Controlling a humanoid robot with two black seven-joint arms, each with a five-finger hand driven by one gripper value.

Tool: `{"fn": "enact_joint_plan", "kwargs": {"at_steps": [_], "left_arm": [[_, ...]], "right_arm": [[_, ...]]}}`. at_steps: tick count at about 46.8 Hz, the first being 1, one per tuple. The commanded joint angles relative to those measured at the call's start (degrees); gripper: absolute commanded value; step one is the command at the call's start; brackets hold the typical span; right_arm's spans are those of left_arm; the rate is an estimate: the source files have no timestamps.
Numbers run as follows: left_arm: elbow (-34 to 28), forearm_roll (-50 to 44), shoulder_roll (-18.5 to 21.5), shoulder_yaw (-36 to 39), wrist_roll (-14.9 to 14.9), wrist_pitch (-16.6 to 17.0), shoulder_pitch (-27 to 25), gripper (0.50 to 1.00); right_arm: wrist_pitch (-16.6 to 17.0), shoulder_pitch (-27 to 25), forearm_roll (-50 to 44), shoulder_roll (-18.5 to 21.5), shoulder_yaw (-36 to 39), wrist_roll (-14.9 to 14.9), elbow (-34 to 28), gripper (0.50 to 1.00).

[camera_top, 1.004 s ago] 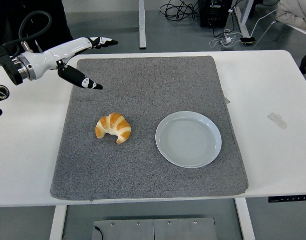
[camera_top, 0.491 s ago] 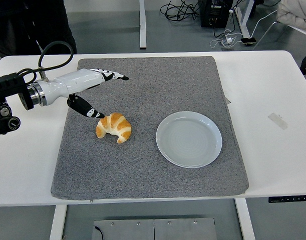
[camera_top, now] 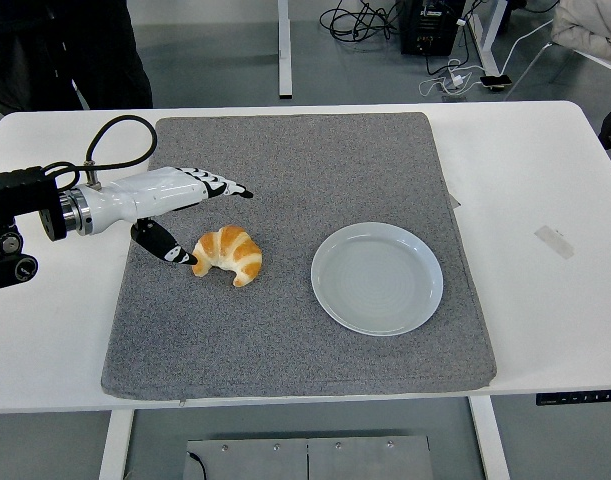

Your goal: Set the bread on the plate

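Observation:
A golden croissant (camera_top: 229, 254) lies on the left half of the grey mat (camera_top: 295, 330). To its right sits an empty pale blue plate (camera_top: 377, 277). My left hand (camera_top: 207, 218) reaches in from the left edge, its white and black fingers (camera_top: 225, 187) stretched out flat just behind the croissant. The thumb (camera_top: 169, 246) points down at the croissant's left end, touching it or nearly so. The hand is open and holds nothing. The right arm does not show.
The mat covers the middle of a white table (camera_top: 545, 180). A small strip of tape (camera_top: 553, 240) lies on the table at the right. A person in dark clothing (camera_top: 65, 50) stands at the top left. Cables and table legs show on the floor behind.
My left hand has come down and forward from the mat's far left corner to the croissant. Its thumb now sits at the croissant's left end.

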Motion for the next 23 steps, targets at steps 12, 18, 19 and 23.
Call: {"fn": "enact_joint_plan", "kwargs": {"at_steps": [12,18,19,23], "left_arm": [[1.62,0.47,-3.05,2.21,-0.05,1.84,0.71,0.977],[4.26,0.38,-5.42,2.3,0.04,2.55,1.59,0.977],[4.52,0.38,-5.69,2.3,-0.05,2.55,1.67,0.977],[5.32,0.38,-6.21,2.3,-0.05,2.55,1.68,0.977]], "right_arm": [[0.0,0.0,0.0,0.0,0.03,0.0,0.0,1.0],[0.0,0.0,0.0,0.0,0.03,0.0,0.0,1.0],[0.0,0.0,0.0,0.0,-0.06,0.0,0.0,1.0],[0.0,0.0,0.0,0.0,0.03,0.0,0.0,1.0]]}}
